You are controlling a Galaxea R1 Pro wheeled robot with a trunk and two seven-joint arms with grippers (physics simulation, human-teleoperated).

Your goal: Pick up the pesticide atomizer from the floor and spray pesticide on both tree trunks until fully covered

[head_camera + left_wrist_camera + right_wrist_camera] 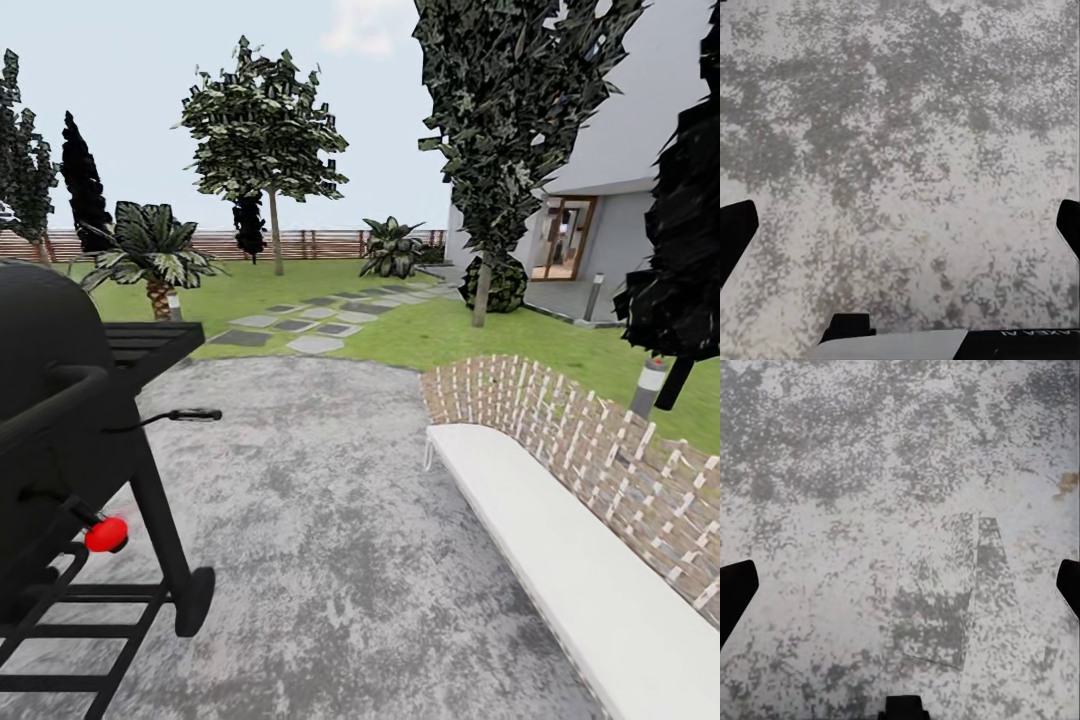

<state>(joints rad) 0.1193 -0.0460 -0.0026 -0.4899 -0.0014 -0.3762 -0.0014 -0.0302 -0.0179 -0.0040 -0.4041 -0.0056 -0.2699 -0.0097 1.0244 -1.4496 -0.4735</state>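
The pesticide atomizer is out of view. In the head view a tree (262, 130) with a spreading green crown stands on the lawn of the garden (420, 335), its straight bare tree trunk (276, 238) rising before the fence. A second leafy tree (505, 110) with a pale trunk (483, 296) stands nearer, by the house. My left gripper (900, 232) hangs open over speckled grey stone paving, its black fingertips (735, 234) far apart with nothing between them. My right gripper (900, 592) is open too, over the same paving.
A black barbecue grill (60, 450) stands close at the left on the grey patio (320, 520). A white bench (560, 540) with a woven back runs along the right. Stepping stones (300, 325) lead onto the lawn past a short palm (150, 255). A bollard lamp (650, 385) stands behind the bench.
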